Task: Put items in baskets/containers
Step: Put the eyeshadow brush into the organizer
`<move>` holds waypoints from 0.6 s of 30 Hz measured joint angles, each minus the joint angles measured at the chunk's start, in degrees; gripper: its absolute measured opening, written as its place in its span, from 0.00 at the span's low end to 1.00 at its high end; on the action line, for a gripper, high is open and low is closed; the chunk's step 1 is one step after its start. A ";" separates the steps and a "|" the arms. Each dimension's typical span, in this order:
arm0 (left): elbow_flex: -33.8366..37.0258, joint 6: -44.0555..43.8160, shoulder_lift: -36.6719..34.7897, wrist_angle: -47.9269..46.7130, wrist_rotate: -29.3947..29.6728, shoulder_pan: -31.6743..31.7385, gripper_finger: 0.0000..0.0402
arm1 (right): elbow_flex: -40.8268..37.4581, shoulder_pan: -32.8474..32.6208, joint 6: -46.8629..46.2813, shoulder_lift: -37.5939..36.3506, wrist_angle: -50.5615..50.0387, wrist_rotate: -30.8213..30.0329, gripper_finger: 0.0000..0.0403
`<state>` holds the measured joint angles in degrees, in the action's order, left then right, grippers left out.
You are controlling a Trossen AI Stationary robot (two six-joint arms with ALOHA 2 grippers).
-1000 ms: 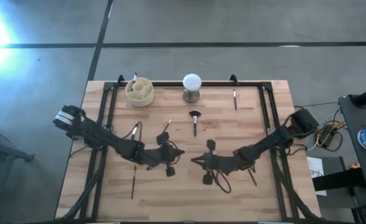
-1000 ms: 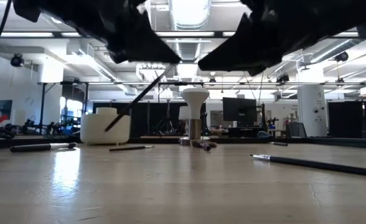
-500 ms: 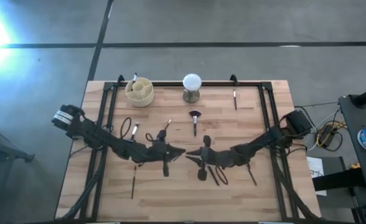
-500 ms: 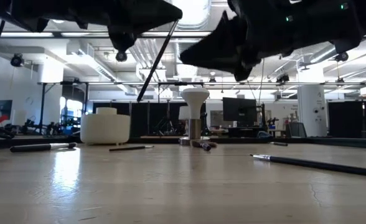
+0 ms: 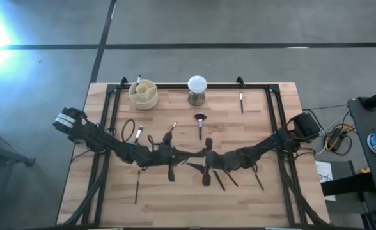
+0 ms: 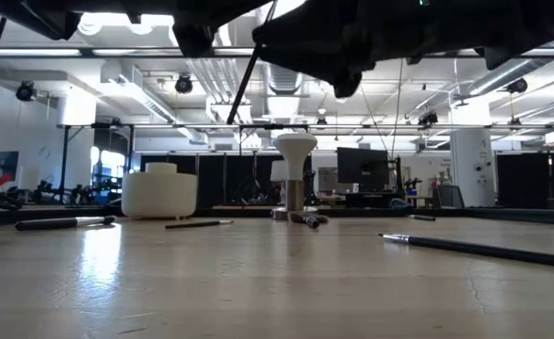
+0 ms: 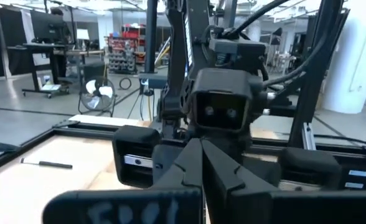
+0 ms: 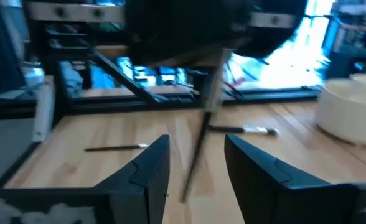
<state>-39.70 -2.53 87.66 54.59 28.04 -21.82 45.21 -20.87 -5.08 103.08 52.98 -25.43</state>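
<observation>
Midair, a brush hangs between the right tool's parted fingers.

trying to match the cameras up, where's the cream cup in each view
High view: cream cup at the table's far left corner, left of the white ball on its stand.
Low view: cup left of centre, again left of the ball stand.
Left wrist view: not in it.
Right wrist view: cup's rim at the picture's right edge.
Shared landmark: the ball stand, in the high and low views.
</observation>
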 joint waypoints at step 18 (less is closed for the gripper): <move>0.33 4.07 -0.09 7.75 -2.64 -0.13 0.00 | 2.36 0.60 5.14 0.07 -0.22 1.24 0.04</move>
<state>-39.37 1.54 87.57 62.35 25.39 -21.95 47.57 -20.26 0.05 103.15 52.77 -24.20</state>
